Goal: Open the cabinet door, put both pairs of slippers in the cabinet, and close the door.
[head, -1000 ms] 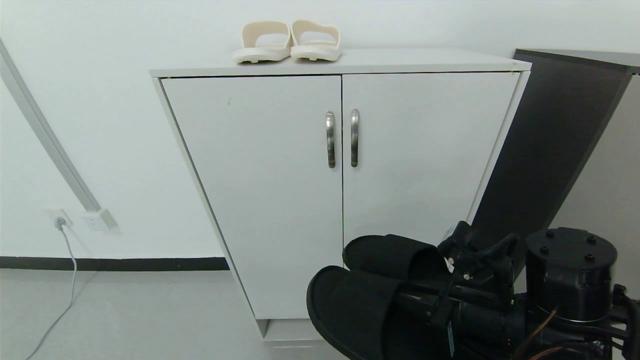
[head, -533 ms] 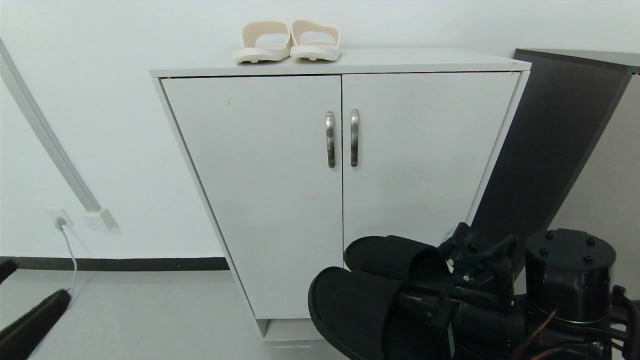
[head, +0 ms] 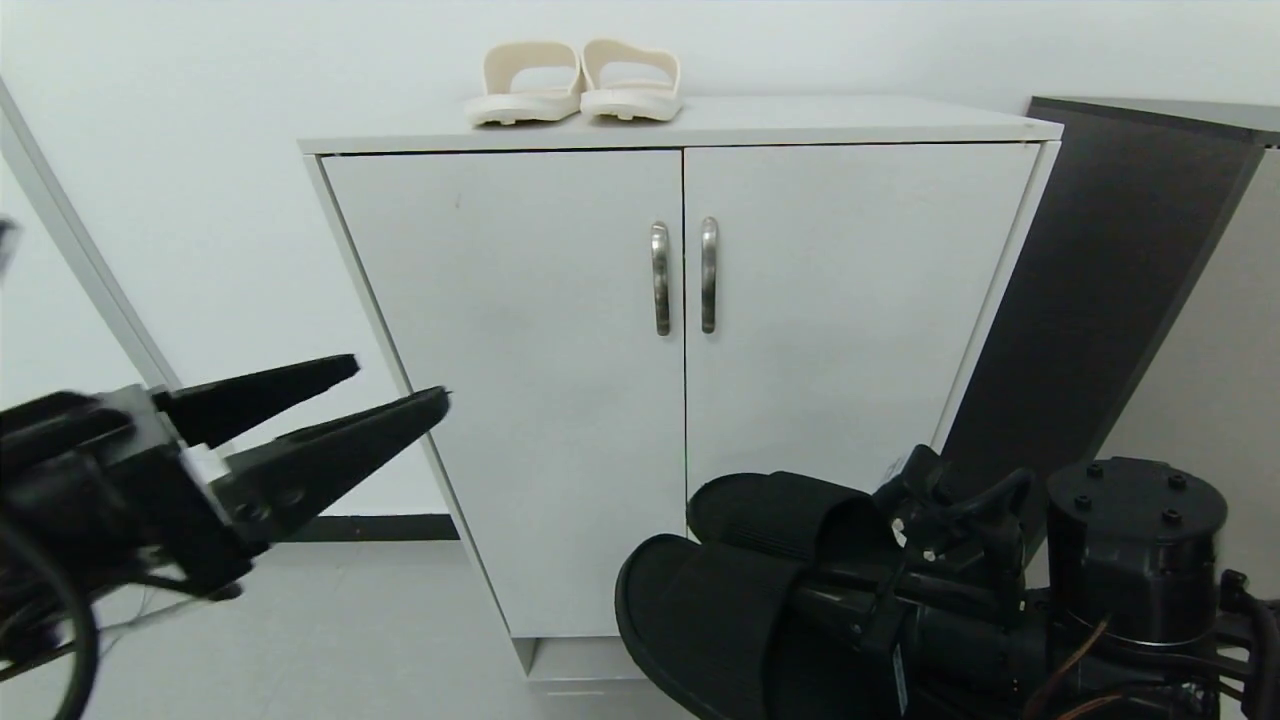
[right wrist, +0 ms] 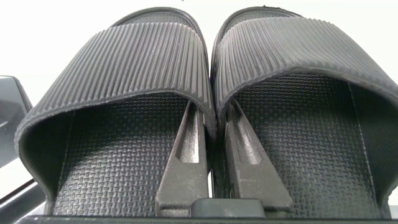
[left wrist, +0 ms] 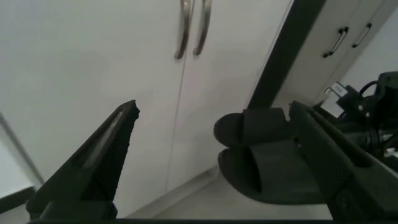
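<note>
**Ahead of the spread left hand, two shut doors; the black pair rides in the right**

Ahead of the left hand (head: 400, 380), and off toward the other arm's side, the cabinet (head: 520, 400) stands with both doors shut. The left door's handle (head: 660, 278) and the right door's handle (head: 709, 275) hang side by side at the centre seam. This hand is empty, with its fingers spread wide. As I judge it, that suits the opening step, since it is the free hand and the pull on a handle falls to it.

The right hand (right wrist: 213, 112) pinches the black slippers (head: 720, 620) as one bundle. One finger lies inside each slipper, and the two adjoining side walls are squeezed between them. Gripped this way, the pair can probably go in with a single placement.

The load sits low, near the foot of the right door and well below the handles, which leaves the handles free for the other hand. The toes are close in front of that door, though. If it is the one to swing out, I would expect the pair to need backing off first.

Well above and beyond both hands, the cream slippers (head: 530, 100) rest side by side on the cabinet top (head: 850, 118). Neither hand touches them, and they look to be the second pair to fetch once the doors are open.
</note>
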`<state>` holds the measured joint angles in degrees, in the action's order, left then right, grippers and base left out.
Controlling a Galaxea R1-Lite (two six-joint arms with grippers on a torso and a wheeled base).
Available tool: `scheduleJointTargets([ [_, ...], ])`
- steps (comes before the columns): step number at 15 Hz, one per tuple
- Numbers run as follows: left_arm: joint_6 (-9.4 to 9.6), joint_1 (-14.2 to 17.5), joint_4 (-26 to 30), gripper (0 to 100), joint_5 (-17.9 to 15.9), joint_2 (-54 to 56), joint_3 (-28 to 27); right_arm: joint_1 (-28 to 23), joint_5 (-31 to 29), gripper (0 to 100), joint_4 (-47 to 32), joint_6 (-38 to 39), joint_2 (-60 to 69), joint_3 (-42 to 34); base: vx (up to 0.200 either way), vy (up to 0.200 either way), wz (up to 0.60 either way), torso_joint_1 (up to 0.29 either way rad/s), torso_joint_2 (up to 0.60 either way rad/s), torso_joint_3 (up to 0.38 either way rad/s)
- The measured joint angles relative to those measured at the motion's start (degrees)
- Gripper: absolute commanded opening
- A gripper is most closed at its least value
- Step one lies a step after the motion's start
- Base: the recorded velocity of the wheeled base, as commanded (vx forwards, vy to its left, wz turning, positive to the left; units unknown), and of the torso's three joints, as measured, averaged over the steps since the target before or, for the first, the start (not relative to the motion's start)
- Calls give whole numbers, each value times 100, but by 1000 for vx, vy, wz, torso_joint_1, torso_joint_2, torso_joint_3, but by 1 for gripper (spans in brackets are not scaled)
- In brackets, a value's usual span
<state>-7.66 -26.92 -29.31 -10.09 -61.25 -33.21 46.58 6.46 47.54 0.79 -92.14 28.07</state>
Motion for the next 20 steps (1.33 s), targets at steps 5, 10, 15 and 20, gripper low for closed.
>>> scheduleJointTargets([
  [5,-15,-961,-307,100,405,-1378,-1218,7,-4,0,-4,-1,-20,-13,0,0,0,0,0,0],
  [10,9,-1390,-249,100,288,-2586,-2442,7,-15,0,5,-1,-11,-35,0,0,0,0,0,0],
  [15,-293,-1213,-222,100,-974,-3263,-3071,16,-9,0,7,-74,-12,-46,0,0,0,0,0,0],
  [20,-1295,-1051,-244,100,-1820,-3682,-3523,30,-4,0,7,-79,-15,-77,0,0,0,0,0,0],
])
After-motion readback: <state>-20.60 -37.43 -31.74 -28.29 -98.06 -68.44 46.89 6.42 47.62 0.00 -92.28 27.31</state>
